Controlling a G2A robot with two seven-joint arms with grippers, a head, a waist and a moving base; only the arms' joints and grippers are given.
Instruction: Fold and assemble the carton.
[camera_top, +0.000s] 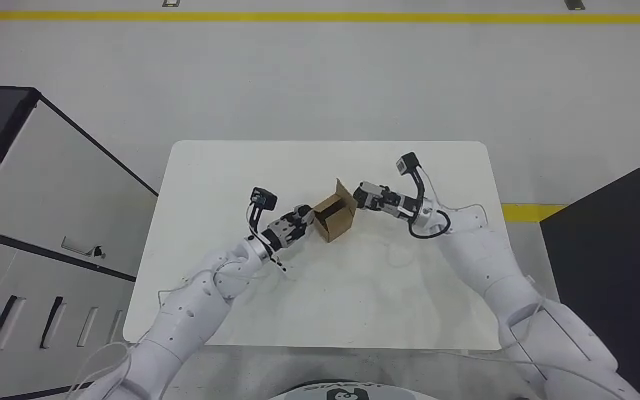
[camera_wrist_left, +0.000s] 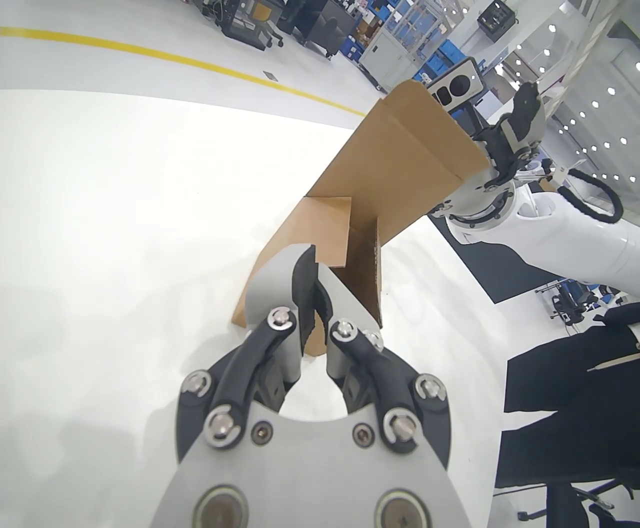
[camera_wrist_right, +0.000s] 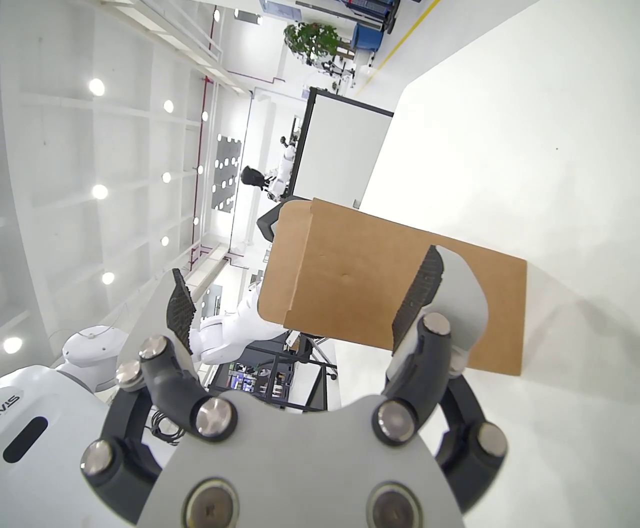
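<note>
White table (camera_top: 420, 290): left pincer (camera_wrist_left: 311, 265) clenched on carton (camera_top: 333, 215) wall; right pincer (camera_wrist_right: 305, 267) released, level, facing raised flap (camera_wrist_left: 415, 155).

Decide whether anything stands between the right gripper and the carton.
Nothing visible does. The open right gripper faces the carton at close range, one finger already overlapping its panel, with bare table beside them.

Item: one carton (camera_top: 333, 215), small, plain brown corrugated cardboard, unprinted. Location: just above the middle of the frame in the top view, set at an angle to the frame edges. Condition: partly assembled, with walls erected and the top open. A long flap (camera_wrist_left: 410, 150) stands raised and tilted outward. A short flap (camera_wrist_left: 325, 225) leans over the opening. No tears or crushing visible.
</note>
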